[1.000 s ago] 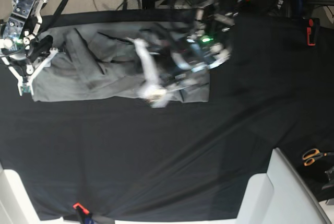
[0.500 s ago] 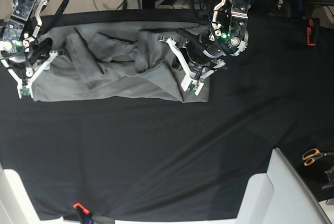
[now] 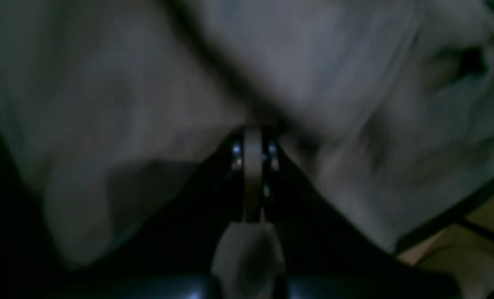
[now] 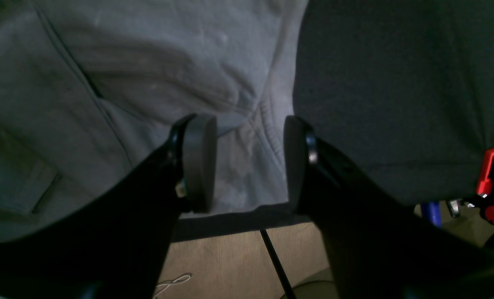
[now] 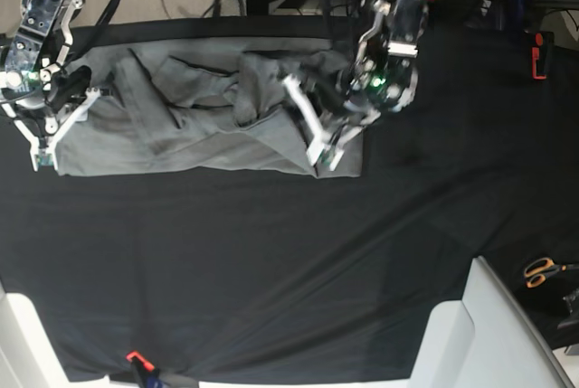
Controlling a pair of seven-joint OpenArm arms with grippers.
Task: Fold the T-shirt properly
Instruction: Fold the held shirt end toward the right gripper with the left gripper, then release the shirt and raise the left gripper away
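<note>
Pinching a fold of the T-shirt [image 3: 338,95], the left gripper [image 3: 253,143] has its pads pressed together with grey cloth bunched tight against the tips, likely so that this end can be lifted and carried over as a fold. In the base view that gripper [image 5: 318,139] sits at the shirt's right end, near the front corner, with the cloth around it rumpled.

At the far end, the right gripper [image 4: 247,162] holds its fingers [image 4: 199,162] spread, one on each side of a hemmed edge of the shirt without closing on it. It seems placed there to take or steady that end.

Lying across the back of the black table cloth [image 5: 271,261], the shirt [image 5: 181,126] stretches between both arms, creased and only partly folded.
</note>
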